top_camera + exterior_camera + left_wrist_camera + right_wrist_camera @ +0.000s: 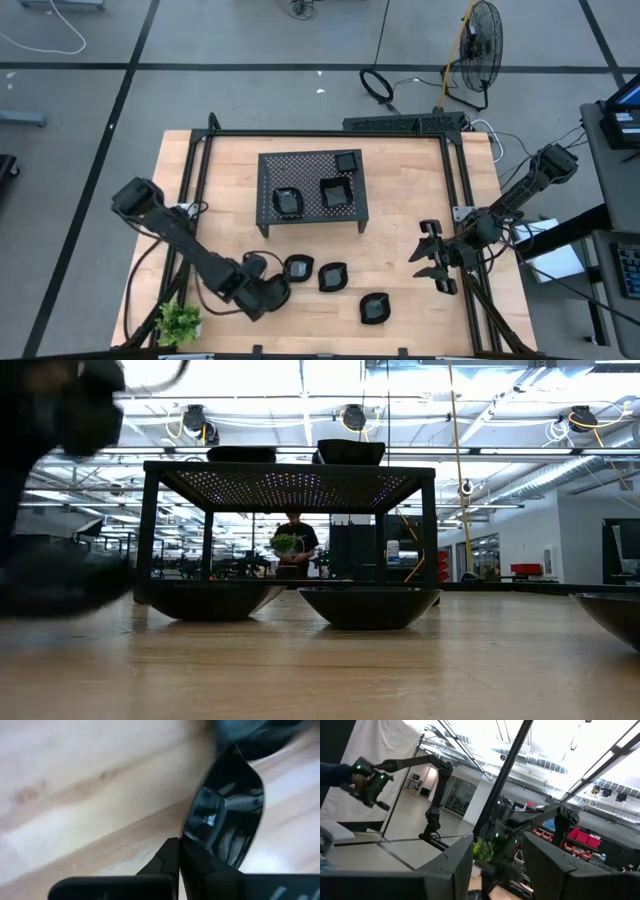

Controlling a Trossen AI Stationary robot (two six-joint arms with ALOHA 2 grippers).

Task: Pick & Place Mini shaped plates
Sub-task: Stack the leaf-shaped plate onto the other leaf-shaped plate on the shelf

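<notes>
**Left tool pinches a plate rim at the near edge; three plates up on the rack**

The wooden bench (400, 260) carries everything. Largest on it is the black perforated rack (311, 188), standing on legs at the far middle. Its top holds three mini shaped plates: a small square one (347, 161) at the far right corner, a larger square one (334, 191) just near of that, and a rounded one (287, 201) to the left.

Three more plates lie on the bare wood near of the rack, in a loose row. The leftmost (298, 268) sits by the left tool (276, 291), the middle one (333, 277) just to its right, and the third (375, 308) farther right and nearer the bench edge.

In the left wrist view the left tool's two dark fingers (167, 860) are pressed together on the rim of a glossy black plate (227, 820), which is held up off the wood.

The right tool (430, 256) hovers over the right side of the bench, well apart from any plate, its fingers partly open and empty.

A small green plant (179, 322) stands at the near left corner.
</notes>
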